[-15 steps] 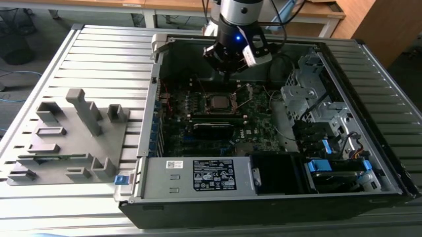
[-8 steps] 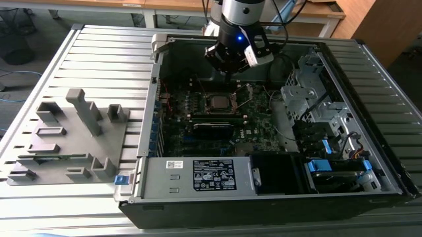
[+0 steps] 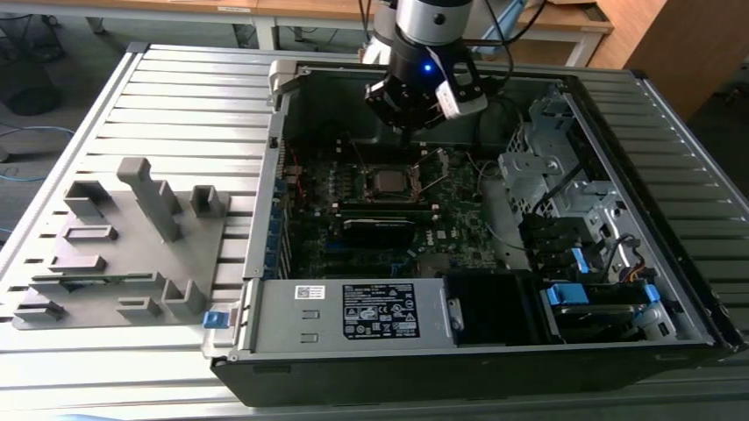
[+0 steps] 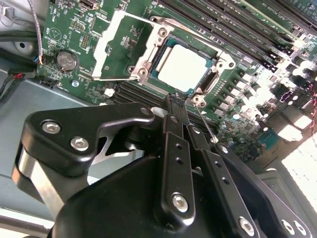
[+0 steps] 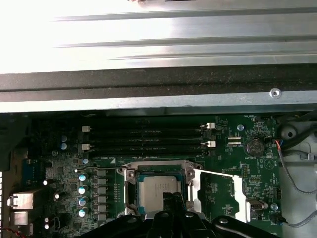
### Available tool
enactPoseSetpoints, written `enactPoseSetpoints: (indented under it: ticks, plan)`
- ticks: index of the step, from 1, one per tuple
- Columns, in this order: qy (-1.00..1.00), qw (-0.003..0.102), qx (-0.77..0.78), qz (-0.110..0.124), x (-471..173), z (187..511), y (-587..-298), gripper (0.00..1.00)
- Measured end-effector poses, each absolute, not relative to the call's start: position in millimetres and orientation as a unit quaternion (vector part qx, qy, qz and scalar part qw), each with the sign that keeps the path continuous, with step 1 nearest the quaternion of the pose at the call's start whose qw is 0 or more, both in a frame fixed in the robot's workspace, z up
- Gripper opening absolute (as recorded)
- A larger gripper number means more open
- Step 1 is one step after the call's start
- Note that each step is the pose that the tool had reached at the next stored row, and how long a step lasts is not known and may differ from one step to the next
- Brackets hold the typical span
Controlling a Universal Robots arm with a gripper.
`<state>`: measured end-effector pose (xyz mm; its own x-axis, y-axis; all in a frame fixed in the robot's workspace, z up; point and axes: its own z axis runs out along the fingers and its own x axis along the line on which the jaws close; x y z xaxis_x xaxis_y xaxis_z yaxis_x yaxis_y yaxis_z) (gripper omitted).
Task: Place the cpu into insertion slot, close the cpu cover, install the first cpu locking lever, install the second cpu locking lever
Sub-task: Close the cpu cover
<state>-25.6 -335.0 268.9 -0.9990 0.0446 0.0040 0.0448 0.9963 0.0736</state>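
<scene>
The cpu lies flat in the insertion slot on the green motherboard, its silver top showing. In the first wrist view the cpu sits the same way inside the slot's metal rim. The cpu cover is swung open and rests beside the slot, off the chip; it is also seen as the cpu cover. My gripper hangs just above the slot's edge, its two black fingers pressed together with nothing between them. In the exterior view my gripper is over the slot.
A thin locking lever sticks up beside the slot near my fingertips. Long black memory slots run along one side. The open case has drive bays and cables at the exterior view's right. A grey fixture lies outside the case.
</scene>
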Motion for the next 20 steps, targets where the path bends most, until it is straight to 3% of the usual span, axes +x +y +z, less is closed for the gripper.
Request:
enactPoseSetpoints:
  ticks: [20]
  plan:
    - [-0.999, 0.001, -0.022, -0.037, 3, 269, -335, 0.11]
